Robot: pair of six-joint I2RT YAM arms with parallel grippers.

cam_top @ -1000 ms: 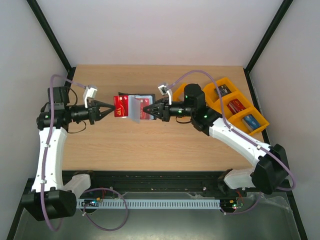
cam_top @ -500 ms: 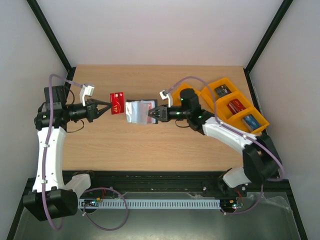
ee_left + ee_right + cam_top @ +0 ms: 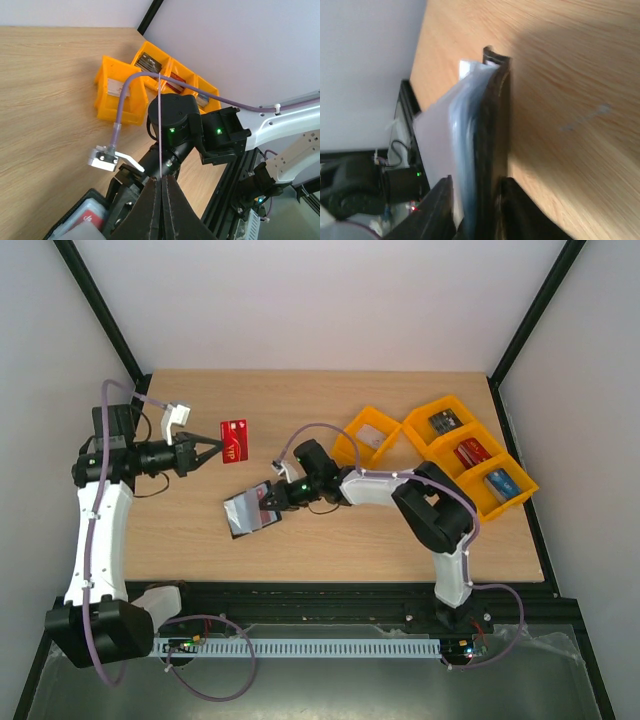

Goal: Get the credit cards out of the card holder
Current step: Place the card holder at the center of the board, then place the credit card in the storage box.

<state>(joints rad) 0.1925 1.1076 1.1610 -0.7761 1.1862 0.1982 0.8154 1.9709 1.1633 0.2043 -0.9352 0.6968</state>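
My left gripper [image 3: 214,448] is shut on a red credit card [image 3: 234,441] with pale print, held in the air over the table's left side. In the left wrist view that card [image 3: 159,125] shows edge-on as a thin line rising from my left gripper [image 3: 161,179]. The black card holder [image 3: 243,514] lies open low over the table, pale pockets up, with my right gripper [image 3: 268,502] on its right edge. Seen from the right wrist, my right gripper [image 3: 476,181] has a finger on each side of the card holder [image 3: 492,125]. A red card shows in its pocket [image 3: 86,220].
Several orange trays [image 3: 470,452] holding small items stand at the back right, with one more [image 3: 370,436] nearer the middle. The right arm [image 3: 400,485] stretches left across the table. Black frame posts [image 3: 100,315] edge both sides.
The red card has come out of the card holder and gone left with my left gripper. My right gripper has carried the card holder down and left, towards the table's near side.
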